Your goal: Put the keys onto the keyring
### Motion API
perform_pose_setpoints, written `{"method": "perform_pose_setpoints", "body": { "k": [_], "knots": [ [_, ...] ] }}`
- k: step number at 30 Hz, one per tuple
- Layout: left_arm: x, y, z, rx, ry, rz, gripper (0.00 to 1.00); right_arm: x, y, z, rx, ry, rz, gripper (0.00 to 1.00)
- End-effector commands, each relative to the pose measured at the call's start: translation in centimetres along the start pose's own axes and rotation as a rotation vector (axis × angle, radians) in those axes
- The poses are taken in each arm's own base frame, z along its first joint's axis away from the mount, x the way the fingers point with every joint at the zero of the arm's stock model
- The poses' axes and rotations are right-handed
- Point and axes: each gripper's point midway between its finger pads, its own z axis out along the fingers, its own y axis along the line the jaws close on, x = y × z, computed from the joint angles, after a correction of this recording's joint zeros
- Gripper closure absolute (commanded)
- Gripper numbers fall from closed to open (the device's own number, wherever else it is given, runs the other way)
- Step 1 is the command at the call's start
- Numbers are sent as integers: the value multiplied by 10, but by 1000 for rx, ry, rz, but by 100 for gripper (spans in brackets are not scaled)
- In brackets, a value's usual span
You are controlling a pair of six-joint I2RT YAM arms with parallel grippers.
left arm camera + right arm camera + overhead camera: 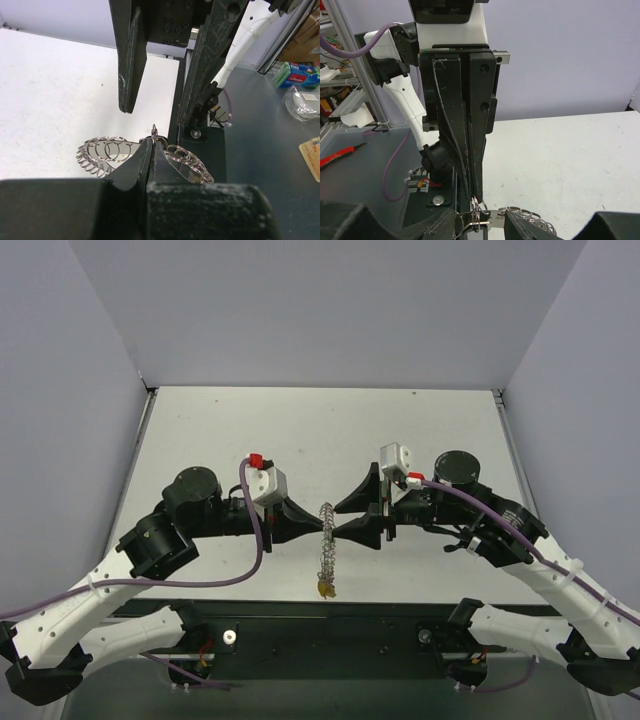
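The keyring (327, 540), a silvery coil, runs toward the table's front edge between the two arms. A small yellowish key (325, 589) shows at its near end. My left gripper (316, 523) is shut on the coil's middle; in the left wrist view its tips (151, 144) pinch a loop, and the keyring (105, 150) fans out on both sides. My right gripper (362, 508) faces it, open, both fingers on the right side of the coil. In the right wrist view a flat silvery metal piece (495, 220) on the keyring (530, 217) lies between the right gripper's (485, 227) parted fingers.
The white table (320, 430) is walled at the back and on both sides. Its front edge with the black arm mounts (320, 635) is just in front of the keyring. Off the table lie packets (300, 75) and a red-handled tool (337, 155).
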Motion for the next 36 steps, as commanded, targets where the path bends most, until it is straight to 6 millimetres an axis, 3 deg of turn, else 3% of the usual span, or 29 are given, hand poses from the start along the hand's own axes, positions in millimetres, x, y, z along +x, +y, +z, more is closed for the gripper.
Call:
{"method": "perform_pose_setpoints", "body": {
  "k": [1, 7, 9, 11, 16, 17, 36],
  "knots": [
    [-48, -5, -8, -6, -171, 77, 100, -9, 3, 2, -29, -41, -23, 56],
    [-51, -9, -9, 10, -182, 82, 100, -5, 2, 4, -36, -31, -14, 60],
    [-51, -10, -9, 20, -184, 83, 100, -4, 1, 5, -38, -27, -9, 65],
    [-52, -12, -9, 29, -190, 83, 100, -3, 2, 6, -46, -24, -3, 78],
    [-53, -14, -11, 36, -202, 87, 100, -1, 0, 8, -45, -18, 8, 90],
    [-54, -14, -11, 34, -207, 91, 100, -1, 0, 8, -45, -18, 8, 99],
    [-83, -19, -23, 26, -416, 124, 100, 5, 3, 8, -58, -9, 21, 100]
  ]
}}
